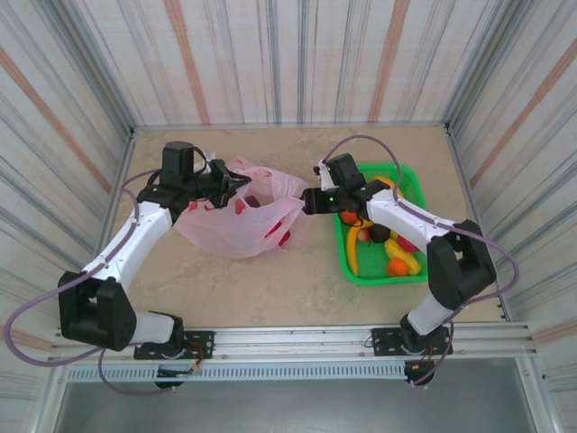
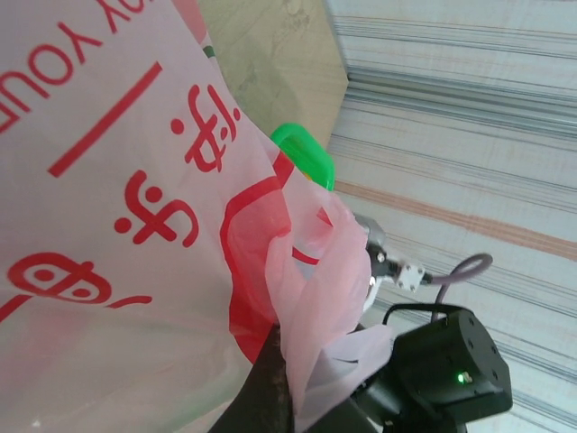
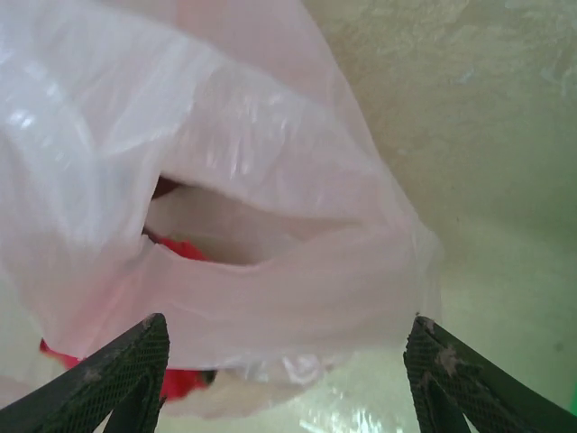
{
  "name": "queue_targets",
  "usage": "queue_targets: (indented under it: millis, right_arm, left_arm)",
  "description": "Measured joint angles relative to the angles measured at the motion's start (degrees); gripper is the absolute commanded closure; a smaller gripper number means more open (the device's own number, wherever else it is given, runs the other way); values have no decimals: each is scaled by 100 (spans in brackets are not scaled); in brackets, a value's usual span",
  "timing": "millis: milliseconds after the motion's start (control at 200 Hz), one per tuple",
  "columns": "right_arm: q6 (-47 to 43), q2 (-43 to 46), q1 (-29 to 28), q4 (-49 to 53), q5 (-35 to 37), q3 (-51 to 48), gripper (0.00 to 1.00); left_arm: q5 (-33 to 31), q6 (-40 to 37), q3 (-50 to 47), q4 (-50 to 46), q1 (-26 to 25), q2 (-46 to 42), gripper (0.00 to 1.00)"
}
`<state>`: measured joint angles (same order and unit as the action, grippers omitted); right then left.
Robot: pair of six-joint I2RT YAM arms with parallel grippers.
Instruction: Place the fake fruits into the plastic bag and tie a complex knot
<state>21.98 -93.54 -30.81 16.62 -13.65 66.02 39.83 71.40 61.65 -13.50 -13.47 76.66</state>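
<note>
On the near right of the desk (image 1: 270,289), the fake fruits (image 1: 397,266) lie in a green basket (image 1: 379,278). Just left of it sits the plastic bag (image 1: 234,230). The right jaws stand spread on either side of the bag's right rim. Farther back, the left jaws are pressed together, pinching its left edge.

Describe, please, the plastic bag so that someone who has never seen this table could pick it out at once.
Look at the beige table inside the striped walls, then at its middle, just left of the green basket. The bag sits there. It alone is soft, see-through pink with red print, whereas the basket is stiff, bright green and holds toy fruits.
</note>
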Motion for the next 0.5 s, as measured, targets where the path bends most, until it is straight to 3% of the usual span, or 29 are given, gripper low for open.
queue_targets:
  millis: [220,336,446,501]
  right_arm:
    - [-2,-466,0,-173,168,140,27]
    - [-20,-649,-11,-299,146,184,55]
    - [2,-678,-26,-297,111,186,96]
    - [31,-612,-26,-275,76,186,100]
  left_arm:
    - [-2,0,-4,-2,2,-76,100]
    - [-2,0,-4,-2,39,-94,100]
    - [-4,-2,-33,-15,107,-131,100]
    - [-2,-2,-44,-48,142,-170,100]
